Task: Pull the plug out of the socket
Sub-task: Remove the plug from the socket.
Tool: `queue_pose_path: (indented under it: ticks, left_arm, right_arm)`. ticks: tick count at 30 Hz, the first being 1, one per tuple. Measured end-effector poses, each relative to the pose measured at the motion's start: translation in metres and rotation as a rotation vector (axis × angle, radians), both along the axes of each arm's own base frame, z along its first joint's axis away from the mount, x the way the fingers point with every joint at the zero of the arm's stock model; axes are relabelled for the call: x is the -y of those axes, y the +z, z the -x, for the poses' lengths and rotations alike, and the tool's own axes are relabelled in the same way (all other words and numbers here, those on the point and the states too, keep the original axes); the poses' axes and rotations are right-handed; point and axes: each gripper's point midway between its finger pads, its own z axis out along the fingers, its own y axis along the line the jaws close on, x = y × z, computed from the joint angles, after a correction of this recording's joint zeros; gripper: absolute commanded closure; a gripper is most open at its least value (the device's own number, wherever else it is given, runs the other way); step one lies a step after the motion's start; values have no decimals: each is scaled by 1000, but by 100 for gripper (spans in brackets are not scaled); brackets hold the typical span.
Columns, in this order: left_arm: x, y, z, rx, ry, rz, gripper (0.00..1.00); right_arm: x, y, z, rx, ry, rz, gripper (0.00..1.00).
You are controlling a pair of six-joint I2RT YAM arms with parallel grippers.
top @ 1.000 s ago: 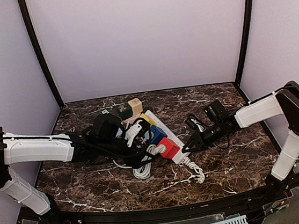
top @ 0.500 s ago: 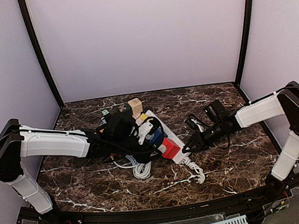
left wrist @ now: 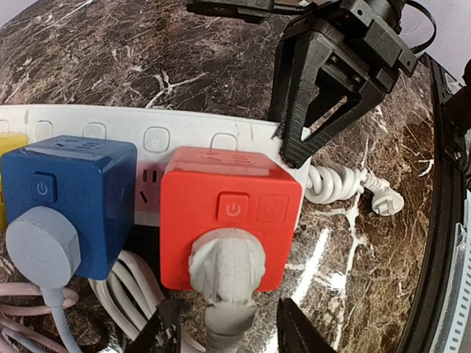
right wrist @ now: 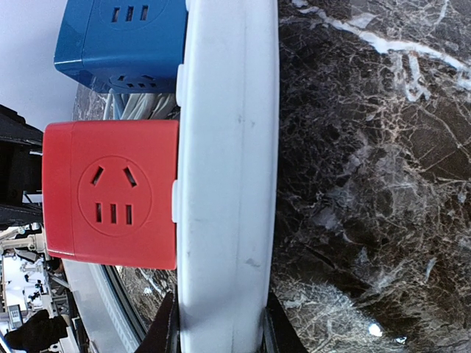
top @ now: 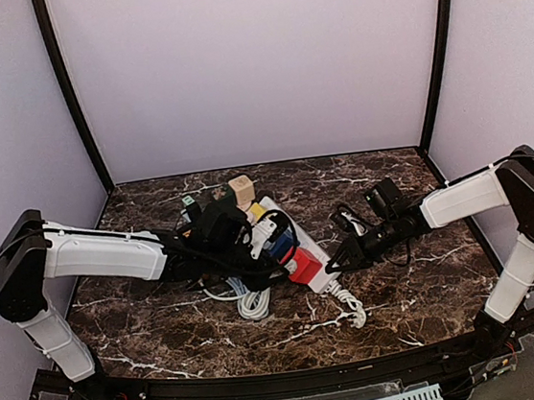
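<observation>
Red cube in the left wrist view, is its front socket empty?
No, a white plug is pushed into the front face of the red cube.

Pale lilac walls (top: 252,66) with black corner posts (top: 72,97) enclose a dark, white-veined marble tabletop (top: 412,285)

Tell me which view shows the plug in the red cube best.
Left wrist: the white plug fills the foreground, seated in the red cube. Top external leaves it too small to tell; right wrist shows only the cube.
</observation>
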Motion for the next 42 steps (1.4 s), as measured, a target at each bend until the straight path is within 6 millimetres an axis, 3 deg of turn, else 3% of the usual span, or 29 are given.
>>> queue_pose_path:
  ticks: [6,15,22,26,32,33,34,41,42]
  left_arm:
    - [-1,-10,0,-14,5,-24,64]
    - [0,-12,0,-24,5,-28,97]
    - [1,-10,3,-30,-17,-35,99]
    - [1,-3,3,-43,-32,-80,99]
    - [-3,3,6,-93,-77,-150,99]
    - [-5,5,5,-108,-82,-155,99]
    - [-6,6,5,-126,-90,-154,99]
    - [-16,13,-4,-225,-99,-83,99]
    - [-17,13,-6,-229,-100,-75,99]
  right_arm:
    - [0,0,0,-1,-1,0,100]
    - [0,0,-1,0,-4,2,100]
    - [0,4,-1,37,-1,14,45]
    - [-3,26,-5,127,11,-13,24]
    - [3,63,-8,266,-26,-46,11]
    - [5,67,-6,292,-31,-42,3]
    - [7,69,-4,309,-36,-38,2]
    - [9,83,10,482,-89,67,1]
    - [1,83,20,507,-70,80,1]
